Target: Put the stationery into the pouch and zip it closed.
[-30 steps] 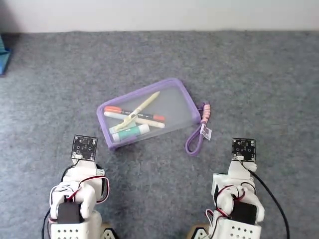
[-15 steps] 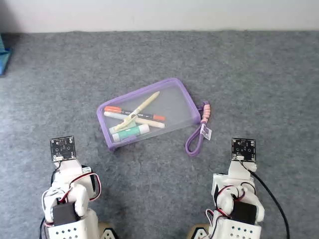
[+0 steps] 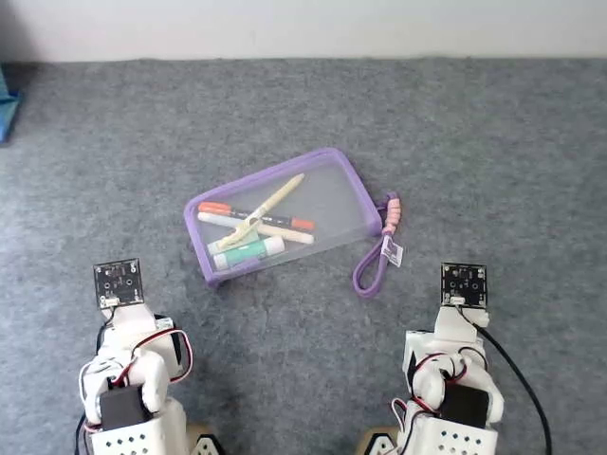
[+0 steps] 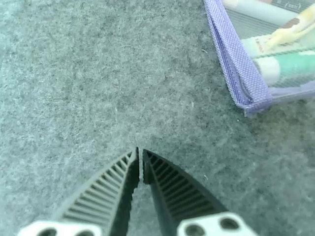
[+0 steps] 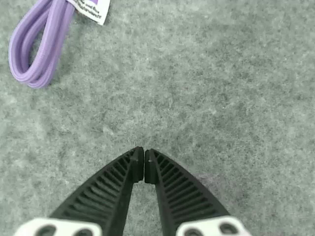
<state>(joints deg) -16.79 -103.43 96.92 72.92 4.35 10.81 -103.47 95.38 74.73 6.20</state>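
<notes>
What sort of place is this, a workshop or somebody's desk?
Likely a robot test bench: left arm and right arm side by side on a grey carpeted tabletop, a pouch of stationery laid before them.

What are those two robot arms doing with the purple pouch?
Nothing is being held right now. The pens and markers lie inside the purple pouch, which looks zipped, with its strap looped beside it. The left tool and the right tool are both shut and empty, hovering over the grey mat, apart from the pouch.
</notes>
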